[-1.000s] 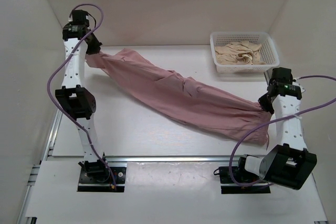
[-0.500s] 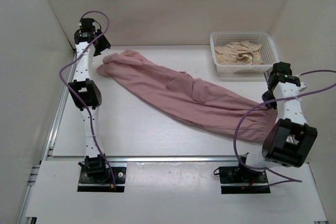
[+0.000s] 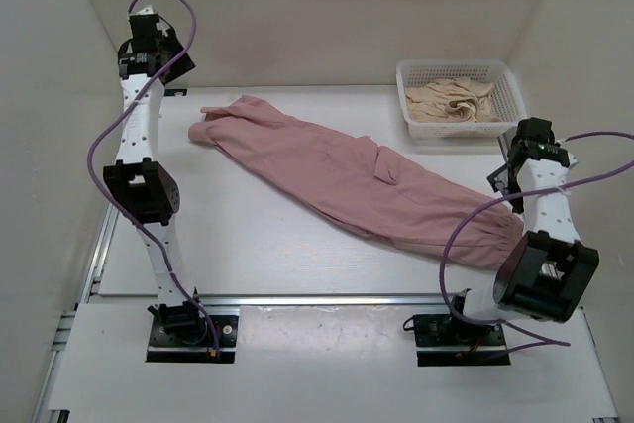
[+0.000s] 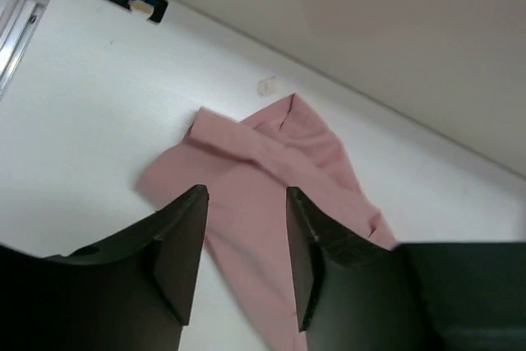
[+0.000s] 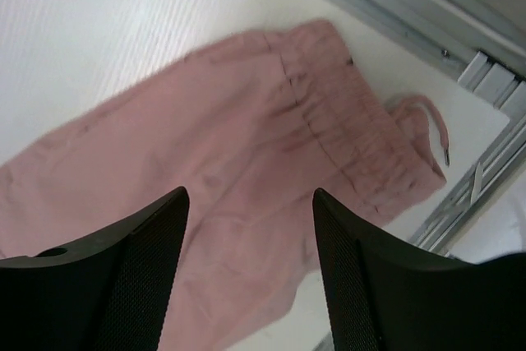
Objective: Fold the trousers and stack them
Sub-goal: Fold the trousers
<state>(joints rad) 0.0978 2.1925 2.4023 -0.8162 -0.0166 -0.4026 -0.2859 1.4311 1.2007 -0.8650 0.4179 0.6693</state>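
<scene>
Trousers (image 3: 357,180) against a second ago: no longer strung taut between the two arms; now slack and flat.
Table (image 3: 248,245): white, smooth, bare on the near-left side of the cloth; likely lets thin fabric slide.
Walls: close outside each arm, so little sideways room.
Trousers' lie: one long band, running slantwise from below the left gripper (image 4: 246,193) to below the right gripper (image 5: 248,199).
Basket (image 3: 515,96): beyond the right gripper, apart from the cloth, holding a beige garment (image 3: 451,101).
Left gripper: released, jaws apart, nothing between them; hangs above the leg hems (image 4: 246,133).
Right gripper: released too, empty; hangs above the waistband (image 5: 345,129).
Nearer arm: left for the hems, right for the waist.
Coming move, as a judgement: probably an end-to-end fold along the long axis, each arm regrasping its own end.
Rail (image 5: 460,63): just past the waistband from the right gripper.
Drawstring (image 5: 427,117): loose on the table between waistband and rail; could snag.
</scene>
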